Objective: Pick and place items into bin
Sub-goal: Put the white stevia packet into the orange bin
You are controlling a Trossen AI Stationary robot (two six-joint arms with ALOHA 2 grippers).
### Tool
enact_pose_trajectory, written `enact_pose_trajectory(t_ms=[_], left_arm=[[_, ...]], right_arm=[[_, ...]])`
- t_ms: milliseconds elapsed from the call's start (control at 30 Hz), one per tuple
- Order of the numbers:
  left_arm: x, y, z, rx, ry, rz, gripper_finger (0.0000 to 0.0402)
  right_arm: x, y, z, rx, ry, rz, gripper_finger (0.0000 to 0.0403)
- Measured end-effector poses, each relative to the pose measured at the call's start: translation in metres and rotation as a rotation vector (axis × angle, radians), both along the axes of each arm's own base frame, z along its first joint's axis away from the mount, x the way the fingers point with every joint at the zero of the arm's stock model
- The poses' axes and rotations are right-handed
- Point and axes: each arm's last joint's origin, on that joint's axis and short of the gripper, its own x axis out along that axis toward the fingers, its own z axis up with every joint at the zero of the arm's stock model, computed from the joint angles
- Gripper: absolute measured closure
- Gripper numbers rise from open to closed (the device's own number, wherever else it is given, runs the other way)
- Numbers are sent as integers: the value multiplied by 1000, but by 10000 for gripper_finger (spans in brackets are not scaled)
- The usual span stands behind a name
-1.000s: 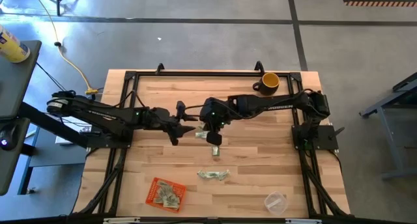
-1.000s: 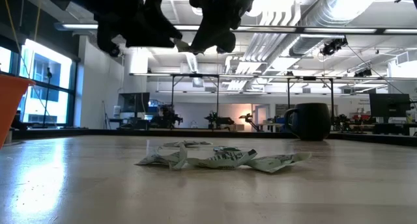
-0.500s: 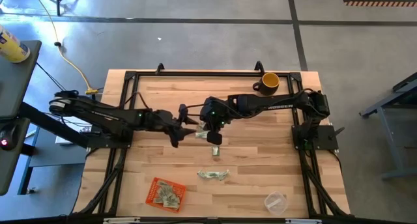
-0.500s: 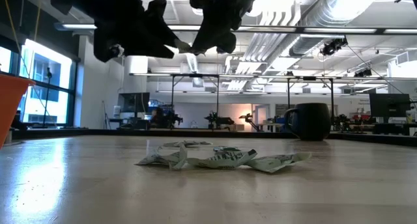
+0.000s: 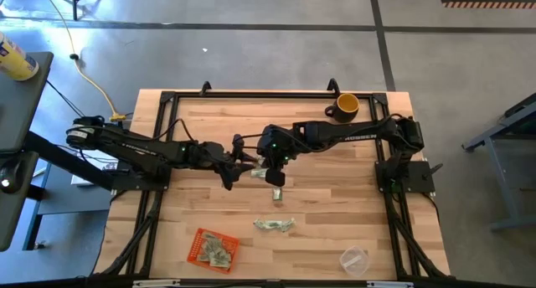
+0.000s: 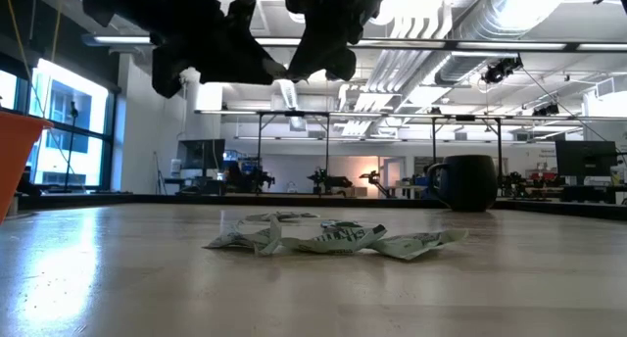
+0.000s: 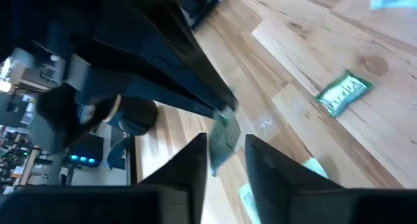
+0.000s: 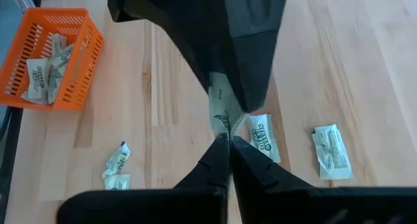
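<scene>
A pale green-and-white packet [image 8: 223,113], one of the items, hangs well above the table [image 5: 335,204] with my right gripper [image 8: 229,143] shut on it. My left gripper [image 7: 226,160] comes level from the table's left. It is open, and its two fingers stand on either side of the packet's free end [image 7: 221,134]. In the high view the two grippers [image 5: 249,164] [image 5: 266,172] meet over the table's middle. More items lie flat on the wood [image 5: 276,194] [image 5: 275,225]. The orange bin [image 5: 198,253] at the near left holds several items. My right gripper pinches one end of the packet [image 8: 226,127] between its two fingertips, slanting down from the table's right side. The packet is lifted clear and sticks out toward my left gripper. My left gripper's fingers flank the free end [image 7: 221,134]; I cannot tell whether they touch it.
A yellow-and-black mug [image 5: 346,105] stands at the far right. A clear plastic cup [image 5: 353,259] lies near the front right corner. The black frame rails [image 5: 251,94] run along the table's edges. Bare wood lies between the bin and the cup.
My left gripper's fingers have drawn closer together around the held packet's free end. My right gripper and the packet have kept still.
</scene>
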Motion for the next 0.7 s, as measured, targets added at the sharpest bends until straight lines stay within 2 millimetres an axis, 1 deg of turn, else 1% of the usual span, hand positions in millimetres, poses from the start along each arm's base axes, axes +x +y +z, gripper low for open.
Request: enact_pose_trajectory(t_ms=[100, 233, 400, 533, 700], left_arm=[[0, 0, 1, -2, -7, 0, 305], [0, 0, 1, -2, -6, 1, 344], [0, 0, 1, -5, -7, 1, 363], [0, 0, 1, -6, -7, 13, 362], [-2, 0, -3, 4, 29, 43, 367]], right_arm=[[0, 0, 0, 0, 0, 0, 401], [0, 0, 1, -3, -6, -4, 397], [1, 0, 1, 11, -4, -46, 377], [0, 0, 1, -5, 0, -96, 333], [-7, 11, 5, -61, 27, -99, 244]])
